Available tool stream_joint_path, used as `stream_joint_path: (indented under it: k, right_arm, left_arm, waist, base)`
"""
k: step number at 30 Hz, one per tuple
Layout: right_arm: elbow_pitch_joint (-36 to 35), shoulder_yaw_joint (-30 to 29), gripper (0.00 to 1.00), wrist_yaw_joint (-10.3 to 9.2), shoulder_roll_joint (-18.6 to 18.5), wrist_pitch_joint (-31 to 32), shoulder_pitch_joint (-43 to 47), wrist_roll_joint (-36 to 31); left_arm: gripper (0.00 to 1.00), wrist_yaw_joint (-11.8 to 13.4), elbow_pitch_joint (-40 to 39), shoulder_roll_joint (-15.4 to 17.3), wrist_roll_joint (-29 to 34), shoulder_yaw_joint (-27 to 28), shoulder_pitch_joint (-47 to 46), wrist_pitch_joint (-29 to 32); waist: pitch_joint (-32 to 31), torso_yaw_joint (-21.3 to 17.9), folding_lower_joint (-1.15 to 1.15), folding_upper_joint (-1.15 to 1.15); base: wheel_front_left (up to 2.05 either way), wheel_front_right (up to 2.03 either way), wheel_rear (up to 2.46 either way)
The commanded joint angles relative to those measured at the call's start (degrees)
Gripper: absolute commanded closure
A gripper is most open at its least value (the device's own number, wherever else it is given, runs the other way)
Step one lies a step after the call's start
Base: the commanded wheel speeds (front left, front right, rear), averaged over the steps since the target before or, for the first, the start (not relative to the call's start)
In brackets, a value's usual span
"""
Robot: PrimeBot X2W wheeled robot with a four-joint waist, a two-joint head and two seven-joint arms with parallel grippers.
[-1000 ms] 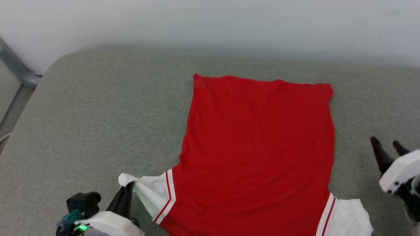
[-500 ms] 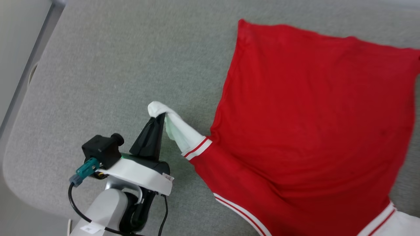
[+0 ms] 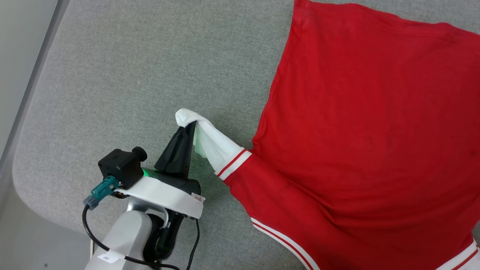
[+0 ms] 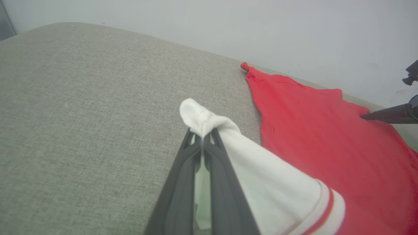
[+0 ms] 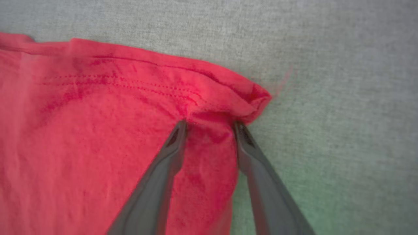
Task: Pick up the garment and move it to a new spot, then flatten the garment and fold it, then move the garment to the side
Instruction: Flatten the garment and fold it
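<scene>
The garment (image 3: 356, 131) lies spread on the grey cushion, its plain red side up, with red-and-white striped trim at the sleeve. My left gripper (image 3: 189, 126) is shut on the tip of the white sleeve (image 3: 213, 144) and holds it lifted off the cushion. In the left wrist view the sleeve (image 4: 261, 169) bunches over my shut left gripper (image 4: 203, 134). In the right wrist view my right gripper (image 5: 209, 123) stands with its fingers apart, both tips pressed on the red hem corner (image 5: 228, 98) of the garment, cloth rucked between them.
The grey cushion (image 3: 131, 75) has a rounded corner and edge at the lower left (image 3: 22, 180), with floor beyond. A pale wall (image 4: 228, 26) stands behind the cushion. One dark finger of the right gripper (image 4: 388, 115) reaches in over the garment's far corner.
The head camera has swung down and left, so the whole picture shifted. The left gripper keeps its hold on the sleeve. The right gripper has left the head view.
</scene>
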Motion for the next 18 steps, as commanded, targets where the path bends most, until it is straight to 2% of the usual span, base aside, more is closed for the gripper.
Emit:
stream_joint_path:
  k: [1, 7, 9, 14, 18]
  right_arm:
    - [3.84, 1.01, 1.0, -0.04, 2.2, 2.69, 6.14, 0.68]
    - [0.89, 0.46, 1.0, -0.06, -0.3, -1.88, 5.18, 1.51]
    - [-0.37, 0.82, 1.0, -0.07, -1.64, -3.1, 6.27, 2.25]
    - [-5.21, 0.81, 1.0, -0.06, -2.83, -5.66, 12.49, 4.55]
    - [-10.51, -0.51, 1.0, -0.06, -2.55, -7.49, 21.94, 6.63]
  left_arm:
    - [1.0, -0.31, 0.15, -0.04, 0.21, 0.21, -0.52, -0.38]
    - [1.0, -0.78, 2.62, -0.2, -0.14, 0.8, 1.62, -0.32]
    - [1.0, -0.14, 3.2, 0.54, -0.02, 0.92, 2.69, -0.04]
    - [1.0, 1.62, 3.44, 2.14, -0.65, 1.89, 6.06, 1.2]
    - [1.0, 3.42, 2.72, 3.56, -1.15, 2.83, 9.07, 2.45]
  waist:
    - [-0.2, -0.14, 0.0, 0.0]
    - [-4.52, -1.66, 0.0, 0.0]
    - [-6.73, -2.54, 0.0, 0.0]
    - [-12.49, -5.77, 0.0, 0.0]
    - [-16.48, -8.76, 0.0, 0.0]
  base:
    - [0.0, 0.0, 0.0]
    - [0.0, 0.0, 0.0]
    - [0.0, 0.0, 0.0]
    - [0.0, 0.0, 0.0]
    - [0.0, 0.0, 0.0]
